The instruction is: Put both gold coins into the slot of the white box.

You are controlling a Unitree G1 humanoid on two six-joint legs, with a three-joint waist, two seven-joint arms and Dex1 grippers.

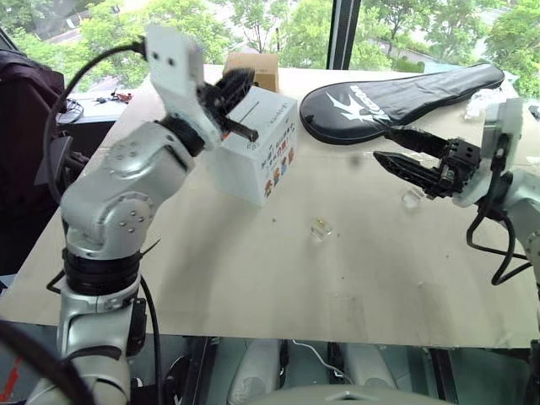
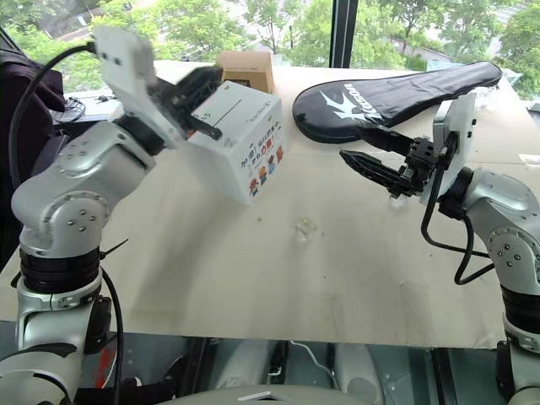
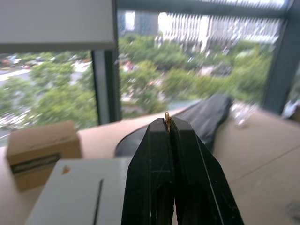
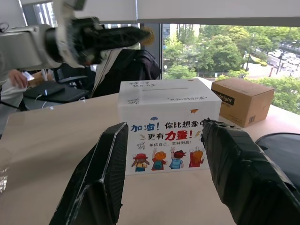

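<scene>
1. Left gripper (image 3: 167, 123) is pinching a gold coin (image 3: 167, 117) edge-on, up over the white box (image 1: 253, 143), upper left of frame.
2. Right gripper (image 1: 390, 148) at right, fingers spread, nothing in them.

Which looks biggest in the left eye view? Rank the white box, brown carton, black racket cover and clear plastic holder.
1. Black racket cover
2. White box
3. Brown carton, farther away and partly hidden, so unsure
4. Clear plastic holder

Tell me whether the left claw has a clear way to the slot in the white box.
Probably yes. The left claw, shut on a gold coin, hangs just above the white box, and nothing lies between it and the slot.
</scene>
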